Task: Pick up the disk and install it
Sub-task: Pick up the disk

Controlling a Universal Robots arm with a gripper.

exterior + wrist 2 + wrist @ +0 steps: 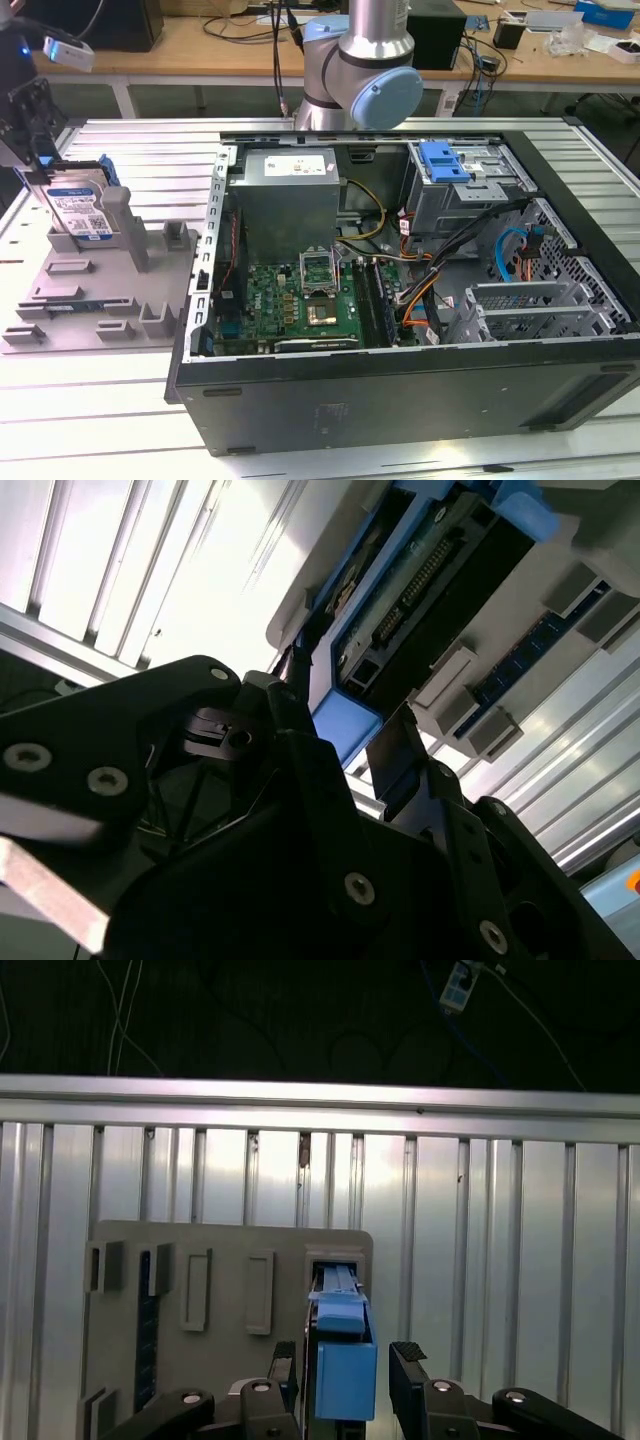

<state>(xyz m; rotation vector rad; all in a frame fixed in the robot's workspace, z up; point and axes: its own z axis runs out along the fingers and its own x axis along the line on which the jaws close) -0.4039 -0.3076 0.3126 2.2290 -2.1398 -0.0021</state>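
Basically, the disk [82,212] stood on edge in the grey fixture [110,300], with the hand [347,1358] straddling its blue bracket [345,1375], fingers apart and not yet clamped. Best to centre first, then close squarely on the bracket. The open case [400,400] sat to the exterior view's right of the fixture.

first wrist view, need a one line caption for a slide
Open gripper straddling the upright disk in its slot in the grey fixture, slatted metal table beneath.
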